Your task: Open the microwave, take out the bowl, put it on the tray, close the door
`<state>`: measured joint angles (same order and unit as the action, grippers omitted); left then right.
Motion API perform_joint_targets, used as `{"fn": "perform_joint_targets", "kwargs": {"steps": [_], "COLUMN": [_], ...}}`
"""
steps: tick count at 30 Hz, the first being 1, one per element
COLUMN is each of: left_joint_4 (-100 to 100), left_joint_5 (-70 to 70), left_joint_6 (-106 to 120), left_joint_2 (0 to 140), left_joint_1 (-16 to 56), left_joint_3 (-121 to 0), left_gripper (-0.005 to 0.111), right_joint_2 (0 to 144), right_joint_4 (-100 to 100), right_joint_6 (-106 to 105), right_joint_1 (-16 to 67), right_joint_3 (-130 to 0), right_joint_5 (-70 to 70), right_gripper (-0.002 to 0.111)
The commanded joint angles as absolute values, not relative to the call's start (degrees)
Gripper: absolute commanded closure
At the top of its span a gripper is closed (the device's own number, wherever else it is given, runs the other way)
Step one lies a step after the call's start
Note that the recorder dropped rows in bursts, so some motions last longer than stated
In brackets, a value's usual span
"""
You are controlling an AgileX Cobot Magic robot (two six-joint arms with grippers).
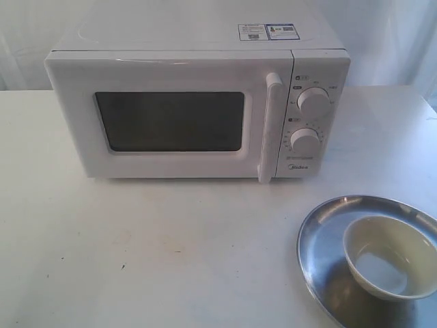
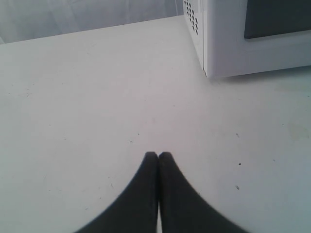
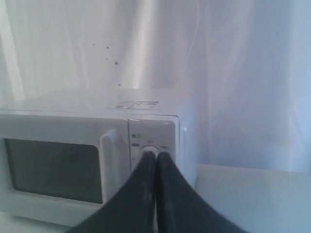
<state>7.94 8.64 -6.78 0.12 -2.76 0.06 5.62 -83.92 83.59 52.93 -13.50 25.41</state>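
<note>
left tool (image 2: 158, 156) pinched shut, empty, well above the surface (image 2: 87, 97). right tool (image 3: 156, 155) pinched shut too, empty, facing the microwave (image 1: 205, 37). door (image 1: 171, 72) closed. bowl (image 1: 386, 263) sits upright in the tray (image 1: 319, 229), at 4 o'clock of the microwave.

You have a white tabletop (image 1: 136, 260) spreading across the whole lower scene; its surface is matte, faintly smudged, and dotted with a few small dark specks (image 2: 239, 164); behind it a white curtain (image 1: 27, 41) hangs in soft vertical folds and closes off the back of the view; the fabric is bright, almost washed out at the upper left of the exterior view; in the right wrist view you see it take a bluish cast and carry several dark spots (image 3: 115, 62); the light is soft and even.
</note>
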Motion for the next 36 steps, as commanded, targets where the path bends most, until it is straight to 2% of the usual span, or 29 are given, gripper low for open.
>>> {"fn": "perform_joint_targets", "kwargs": {"steps": [1,6,11,18,23,26,27,28,30,36], "left_joint_4": [7.73,7.73,7.73,7.73,7.73,7.73,7.73,7.73,7.73,7.73], "left_joint_5": [8.54,8.54,8.54,8.54,8.54,8.54,8.54,8.54,8.54,8.54], "left_joint_6": [-7.15,-7.15,-7.15,-7.15,-7.15,-7.15,-7.15,-7.15,-7.15,-7.15], "left_joint_2": [0.00,0.00,0.00,0.00,0.00,0.00,0.00,0.00,0.00,0.00], "left_joint_1": [-2.71,-2.71,-2.71,-2.71,-2.71,-2.71,-2.71,-2.71,-2.71,-2.71], "left_joint_3": [0.00,0.00,0.00,0.00,0.00,0.00,0.00,0.00,0.00,0.00], "left_gripper": [0.107,0.107,0.107,0.107,0.107,0.107,0.107,0.107,0.107,0.107], "right_joint_2": [4.55,2.83,0.00,0.00,0.00,0.00,0.00,0.00,0.00,0.00], "right_joint_4": [-85.64,-85.71,-85.71,-87.63,-83.20,-69.41,-54.31,-48.21,-41.30,-34.01], "right_joint_6": [86.98,87.28,87.80,87.49,84.94,68.49,54.61,47.71,39.25,33.08], "right_joint_1": [38.33,25.62,17.75,17.64,17.64,17.64,17.64,17.64,17.64,17.64], "right_joint_3": [-9.96,-6.04,-1.05,0.00,0.00,0.00,0.00,0.00,0.00,0.00], "right_joint_5": [16.41,12.59,8.64,2.80,3.46,5.41,8.14,9.32,9.66,6.90], "right_gripper": [0.108,0.108,0.108,0.108,0.108,0.108,0.108,0.108,0.108,0.108]}}
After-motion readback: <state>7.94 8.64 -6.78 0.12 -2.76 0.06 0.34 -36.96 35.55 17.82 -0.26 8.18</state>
